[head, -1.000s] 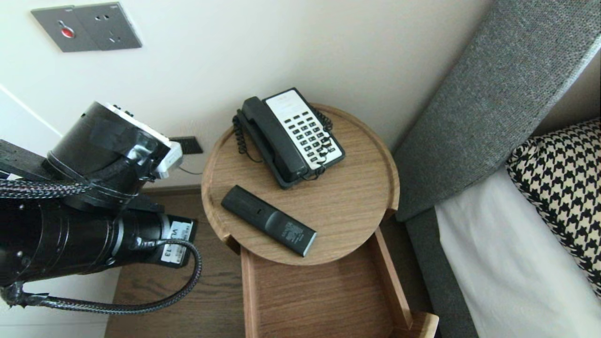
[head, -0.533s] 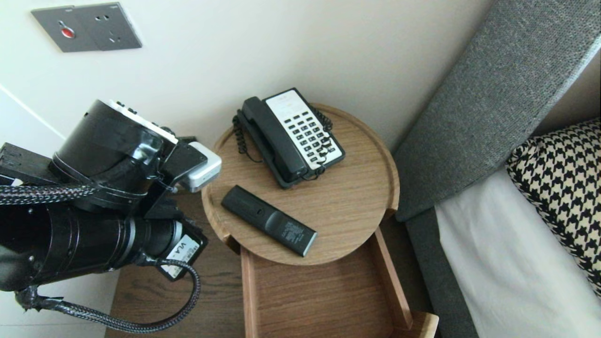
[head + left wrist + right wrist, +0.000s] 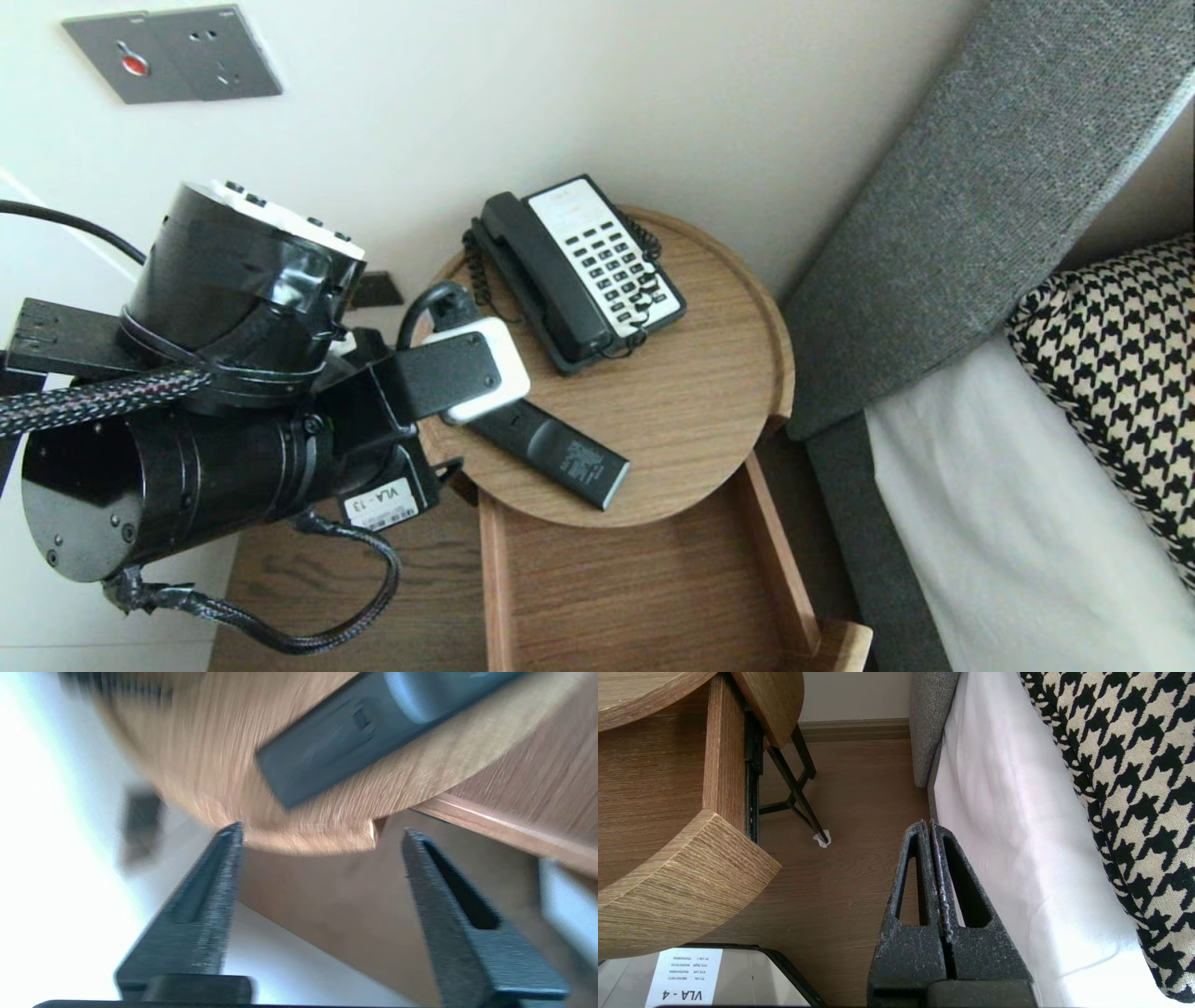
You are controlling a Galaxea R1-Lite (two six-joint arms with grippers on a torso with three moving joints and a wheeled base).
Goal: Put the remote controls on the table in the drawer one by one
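Two fingers of your left gripper (image 3: 321, 831) stood wide apart with nothing between them. Their tips sat just off the rim of the round table top (image 3: 709, 401), at its front left edge. The remote (image 3: 560, 457) lay flat on that top, just inside the rim and slanted across the front. In the left wrist view its near end was a little past the fingertips, not touching them. In the head view the wrist's housing hid that end. The remote's other end reached almost to the front edge, above the drawer (image 3: 635, 597), which stood pulled out.

The phone (image 3: 579, 271) sat at the back of the top, well apart from the remote, with bare wood between and to the right. You had the wall (image 3: 560, 93) close behind the table, and bare floor (image 3: 280, 579) to its left, under the arm.

Your right gripper (image 3: 930, 823) hung pressed shut and empty over the floor, between the drawer's corner and the bed (image 3: 1008, 812).
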